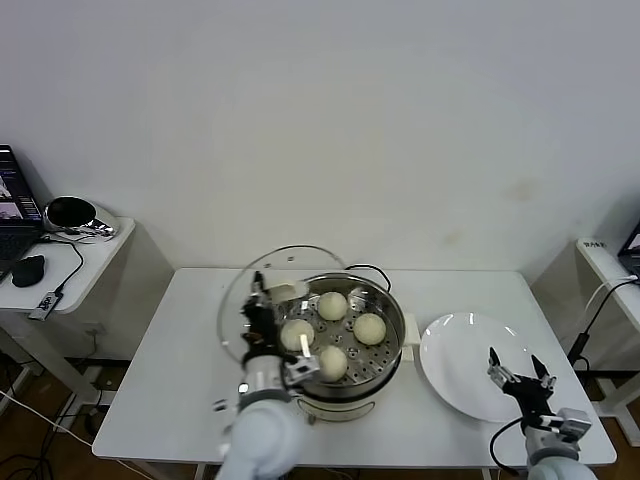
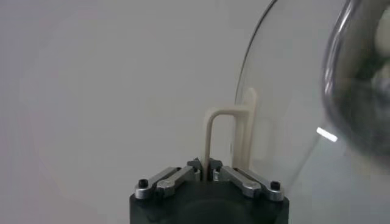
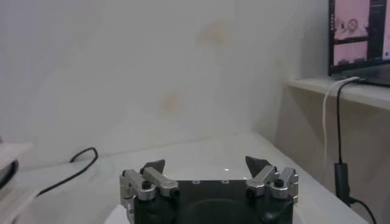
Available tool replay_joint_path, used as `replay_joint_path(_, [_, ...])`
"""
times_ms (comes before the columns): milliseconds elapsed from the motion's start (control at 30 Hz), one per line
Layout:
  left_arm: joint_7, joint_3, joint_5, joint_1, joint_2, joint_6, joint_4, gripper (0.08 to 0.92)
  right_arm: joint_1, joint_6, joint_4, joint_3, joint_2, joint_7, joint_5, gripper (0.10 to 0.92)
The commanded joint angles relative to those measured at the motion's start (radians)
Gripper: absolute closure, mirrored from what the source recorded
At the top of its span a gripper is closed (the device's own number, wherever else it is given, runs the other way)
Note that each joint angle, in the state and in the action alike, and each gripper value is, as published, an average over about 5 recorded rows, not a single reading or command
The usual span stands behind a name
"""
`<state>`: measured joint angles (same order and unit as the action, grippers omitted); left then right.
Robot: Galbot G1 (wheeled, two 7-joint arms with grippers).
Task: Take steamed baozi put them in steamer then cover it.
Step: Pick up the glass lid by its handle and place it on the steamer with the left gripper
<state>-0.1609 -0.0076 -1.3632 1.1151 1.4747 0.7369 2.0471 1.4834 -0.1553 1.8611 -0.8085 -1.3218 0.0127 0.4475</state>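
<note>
Standing by the white desk [image 1: 160, 400], I am watching the left tool [image 1: 262, 312] holding the round clear glass cover with its metal rim [image 1: 240, 285] by the cream-white bar handle [image 2: 226, 131], its fingers [image 2: 177, 180] pinched tight together on the thin bar. The cover is hanging tilted, nearly on edge, at the left rim of the round shiny stainless-steel steamer [image 1: 345, 335], overlapping that rim without lying flat on it. So the steamer's open mouth is lying to the right of the held cover, just beside it, and the left arm is plainly the nearer one. Inside, the four small round cream-white steamed baozi [image 1: 332, 305] are sitting on the perforated tray, so by my reckoning the loading is finished and only the covering is left. What the coming move seems to hinge on is bringing the cover rightward over the pot and levelling it until its rim is meeting the pot's rim all round. Farther right, the flat white plate [image 1: 470, 365] is lying bare, and the right tool [image 1: 520, 378] is waiting at its near right edge with its fingers spread wide apart, gripping nothing.
</note>
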Motion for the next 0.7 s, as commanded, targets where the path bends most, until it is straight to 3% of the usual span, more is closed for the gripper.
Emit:
replay_joint_path(33, [0.034,0.193,-0.068,-0.132,0.112,0.043,-0.206,0.858,-0.003,-0.007,-0.014,-0.007,-0.005,0.003,-0.015,0.203])
replay_joint_path(300, [-0.01,0.189,-0.216,-0.119,0.125,0.043,-0.279,0.858,-0.021,-0.008,-0.032,-0.013,0.003,0.002,-0.009,0.203])
replay_joint_path(533, [-0.118,0.186,-0.318,-0.105,0.124,0.043,-0.268,0.858,-0.032,-0.011,-0.042,-0.005,0.005,0.001,-0.01,0.203])
replay_joint_path(700, [-0.145,0.183,-0.34,-0.093,0.124,0.043,-0.264,0.858,-0.034,-0.009,-0.048,-0.003,0.005,0.001,-0.011,0.203])
